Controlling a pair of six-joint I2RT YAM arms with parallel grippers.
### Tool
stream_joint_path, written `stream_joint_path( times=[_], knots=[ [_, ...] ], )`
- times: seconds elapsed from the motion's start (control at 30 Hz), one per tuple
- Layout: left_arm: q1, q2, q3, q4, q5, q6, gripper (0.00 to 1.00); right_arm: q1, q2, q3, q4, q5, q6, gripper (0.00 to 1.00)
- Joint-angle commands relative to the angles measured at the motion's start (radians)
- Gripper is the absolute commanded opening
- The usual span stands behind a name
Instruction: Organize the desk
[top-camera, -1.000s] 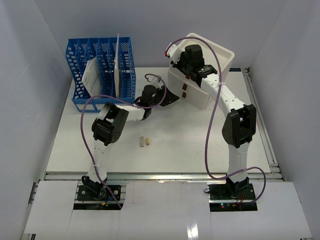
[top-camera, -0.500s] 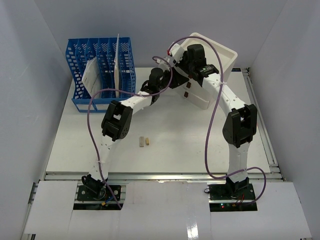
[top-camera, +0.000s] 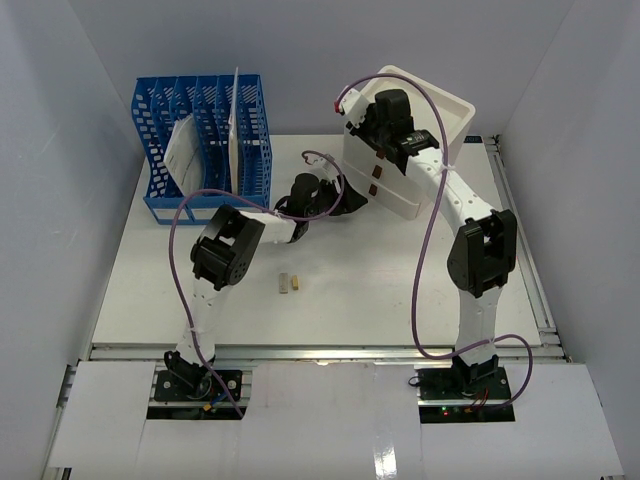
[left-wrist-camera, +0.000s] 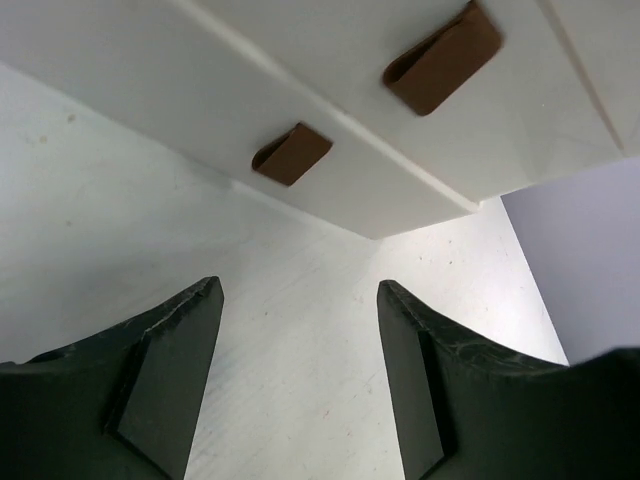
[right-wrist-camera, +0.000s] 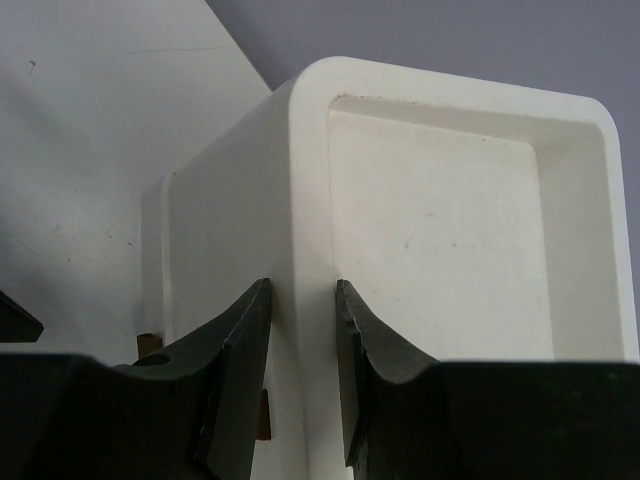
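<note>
The desk (top-camera: 380, 280) is a white tabletop. At its back right stands a white drawer box (top-camera: 425, 150) with brown handles (left-wrist-camera: 292, 155). My right gripper (top-camera: 372, 122) is above it, shut on its top rim (right-wrist-camera: 303, 150): one finger is outside the wall, the other inside the tray on top. My left gripper (top-camera: 340, 193) hovers low over the desk just in front of the box's drawers. In the left wrist view its jaws (left-wrist-camera: 300, 285) stand open with only bare desk (left-wrist-camera: 100, 200) between them.
A blue slotted file rack (top-camera: 205, 140) holding papers stands at the back left. Two small tan blocks (top-camera: 290, 284) lie side by side near the middle of the desk. A metal rail (top-camera: 320, 350) runs along the near edge.
My left gripper reached up to the drawer front, then opened and dropped back towards the desk. The right gripper has kept its hold on the box rim.
</note>
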Motion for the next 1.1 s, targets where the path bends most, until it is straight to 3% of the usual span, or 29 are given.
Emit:
stream_joint_path(
  times=[0.0, 0.27, 0.8, 0.87, 1.07],
  knots=[
    [0.0, -0.062, 0.048, 0.047, 0.017, 0.112, 0.74, 0.032, -0.024, -0.05, -0.172, -0.073, 0.051, 0.23],
    [-0.016, 0.047, 0.08, 0.157, 0.012, 0.223, 0.68, 0.032, -0.015, 0.001, -0.254, -0.209, 0.057, 0.22],
    [-0.063, 0.098, 0.087, 0.245, -0.129, 0.234, 0.63, 0.051, -0.075, 0.012, -0.326, -0.374, 0.094, 0.19],
    [-0.068, 0.103, 0.097, 0.233, -0.137, 0.234, 0.56, 0.053, -0.079, 0.007, -0.326, -0.382, 0.1, 0.19],
    [-0.07, 0.097, 0.112, 0.186, -0.149, 0.204, 0.17, 0.053, -0.079, -0.002, -0.324, -0.361, 0.102, 0.19]
  ],
)
